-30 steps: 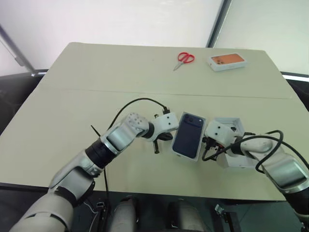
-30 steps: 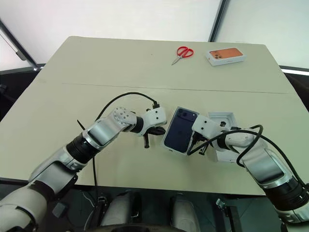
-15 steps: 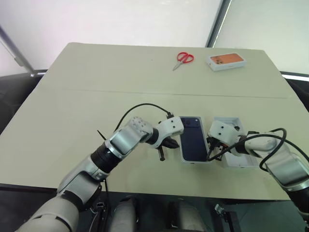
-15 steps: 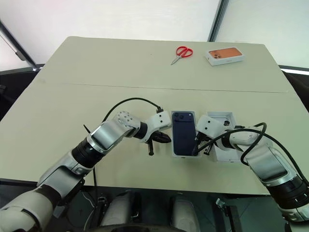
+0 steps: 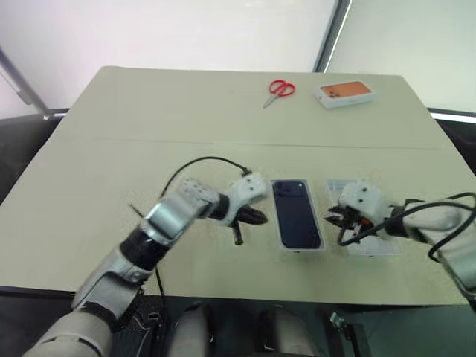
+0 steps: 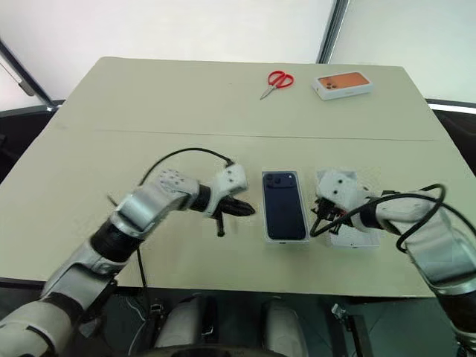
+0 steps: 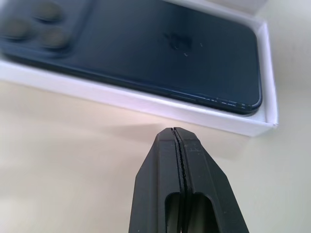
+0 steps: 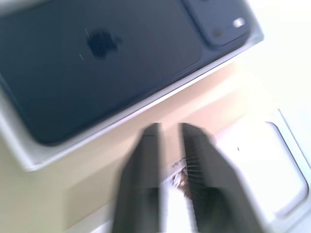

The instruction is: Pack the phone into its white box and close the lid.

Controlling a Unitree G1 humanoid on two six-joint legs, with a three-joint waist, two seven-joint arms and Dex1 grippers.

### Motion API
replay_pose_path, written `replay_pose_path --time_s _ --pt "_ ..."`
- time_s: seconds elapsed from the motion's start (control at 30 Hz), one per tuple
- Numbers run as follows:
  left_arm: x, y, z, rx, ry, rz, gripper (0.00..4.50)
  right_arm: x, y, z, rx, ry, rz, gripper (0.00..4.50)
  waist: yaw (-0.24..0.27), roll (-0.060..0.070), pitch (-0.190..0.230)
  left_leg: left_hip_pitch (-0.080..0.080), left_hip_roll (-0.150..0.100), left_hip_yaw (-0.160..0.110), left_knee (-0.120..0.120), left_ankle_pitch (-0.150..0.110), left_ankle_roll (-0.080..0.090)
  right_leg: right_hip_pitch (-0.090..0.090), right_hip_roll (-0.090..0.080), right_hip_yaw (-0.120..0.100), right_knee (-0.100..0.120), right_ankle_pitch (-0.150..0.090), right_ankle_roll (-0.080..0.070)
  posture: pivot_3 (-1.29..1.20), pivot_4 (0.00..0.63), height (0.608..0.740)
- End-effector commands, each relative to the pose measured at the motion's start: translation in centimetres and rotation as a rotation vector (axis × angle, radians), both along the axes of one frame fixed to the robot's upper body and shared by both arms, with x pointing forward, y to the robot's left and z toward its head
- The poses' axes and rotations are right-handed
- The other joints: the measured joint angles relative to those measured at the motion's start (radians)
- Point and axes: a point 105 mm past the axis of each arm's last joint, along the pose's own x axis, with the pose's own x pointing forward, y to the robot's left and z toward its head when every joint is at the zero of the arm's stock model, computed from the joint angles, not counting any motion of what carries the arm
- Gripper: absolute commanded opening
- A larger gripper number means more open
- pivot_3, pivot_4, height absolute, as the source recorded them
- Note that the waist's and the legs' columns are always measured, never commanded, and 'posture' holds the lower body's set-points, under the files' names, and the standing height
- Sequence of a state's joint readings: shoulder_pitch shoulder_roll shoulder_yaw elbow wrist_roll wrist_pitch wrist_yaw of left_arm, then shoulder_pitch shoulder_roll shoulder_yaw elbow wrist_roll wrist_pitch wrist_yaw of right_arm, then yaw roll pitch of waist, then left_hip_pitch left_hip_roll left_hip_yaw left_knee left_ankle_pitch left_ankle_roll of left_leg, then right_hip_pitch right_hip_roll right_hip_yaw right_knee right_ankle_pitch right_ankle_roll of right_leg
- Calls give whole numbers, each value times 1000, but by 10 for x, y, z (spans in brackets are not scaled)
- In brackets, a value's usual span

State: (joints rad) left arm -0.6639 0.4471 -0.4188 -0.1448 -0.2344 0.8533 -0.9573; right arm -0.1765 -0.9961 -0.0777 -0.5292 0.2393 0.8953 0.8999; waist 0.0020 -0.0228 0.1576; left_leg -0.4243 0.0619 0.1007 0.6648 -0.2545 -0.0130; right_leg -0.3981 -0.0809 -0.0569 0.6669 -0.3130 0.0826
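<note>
The dark navy phone [image 5: 297, 213] lies back up inside the white box [image 5: 303, 250], straight on the table's near middle. My left gripper [image 5: 253, 216] is shut just left of the box, its tips a short gap from the box's wall [image 7: 146, 102]. On the other side, my right gripper [image 5: 334, 220] hovers between the box and a white cardboard shell [image 5: 375, 242] that I take for the lid. The shell lies open side up with a rounded recess showing inside it. In the right wrist view the fingers [image 8: 150, 145] stand a little apart with nothing between them.
Red scissors [image 5: 281, 89] and a closed white box with an orange phone picture [image 5: 344, 92] lie at the table's far edge. A black cable loops over my left forearm [image 5: 201, 165]. The table's near edge runs just below the box.
The box with the phone has swung from tilted to straight. Both grippers have drawn away from its sides, the left to the left, the right to the right. The right fingers have parted.
</note>
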Motion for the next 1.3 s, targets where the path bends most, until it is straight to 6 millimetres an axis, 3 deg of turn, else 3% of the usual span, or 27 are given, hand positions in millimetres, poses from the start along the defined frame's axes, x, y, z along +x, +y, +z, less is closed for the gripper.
replay_pose_path --time_s 0.03,0.13,0.27,0.63,0.8,0.83,0.97,1.07,1.2,1.3 --pt "-10 5 30 -148 -127 -77 0 0 -8 10 55 27 -130 2348 2 0 0 0 0 0 0 0 0 0 0 0 0 0 0 0 150 728" --pt "-21 9 45 -294 -211 -131 0 6 -17 3 97 90 -281 2348 8 0 0 0 0 1 0 0 0 0 -1 0 -1 0 0 0 150 728" --pt "-32 17 38 -296 -232 -198 0 12 -24 -8 117 161 -431 2348 9 1 -1 -1 -1 1 0 0 0 0 -1 0 -1 0 0 0 150 728" --pt "-32 18 33 -304 -236 -193 0 5 -16 -28 107 286 -514 2348 6 1 -1 -1 -1 1 0 -3 6 0 0 0 -1 0 0 0 150 728" --pt "-28 20 34 -311 -248 -169 0 10 -20 -26 142 264 -568 59 5 1 -1 -1 -1 1 0 -3 6 0 0 0 -1 0 0 0 150 728" --pt "-26 21 35 -312 -251 -163 0 11 -21 -24 144 257 -570 14 5 1 -1 -1 -1 1 0 -3 6 0 0 0 -1 0 0 0 150 728" --pt "-18 30 39 -331 -273 -101 0 19 -17 1 226 189 -541 14 2 2 -1 -1 -1 1 0 -3 6 -1 0 0 0 0 0 0 150 728" --pt "-10 41 43 -351 -286 -35 0 26 -4 29 398 137 -466 14 -5 3 -1 -1 -1 1 0 -3 6 -1 1 0 0 0 0 0 150 728" --pt "5 64 46 -358 -311 84 0 16 40 73 697 142 -148 14 -12 3 -1 -1 0 1 0 -3 6 -1 0 0 0 0 0 0 150 728" --pt "13 78 50 -367 -325 149 0 3 65 82 833 225 23 14 -14 3 -1 -1 1 1 -1 -3 6 -1 1 0 1 0 0 0 150 728"
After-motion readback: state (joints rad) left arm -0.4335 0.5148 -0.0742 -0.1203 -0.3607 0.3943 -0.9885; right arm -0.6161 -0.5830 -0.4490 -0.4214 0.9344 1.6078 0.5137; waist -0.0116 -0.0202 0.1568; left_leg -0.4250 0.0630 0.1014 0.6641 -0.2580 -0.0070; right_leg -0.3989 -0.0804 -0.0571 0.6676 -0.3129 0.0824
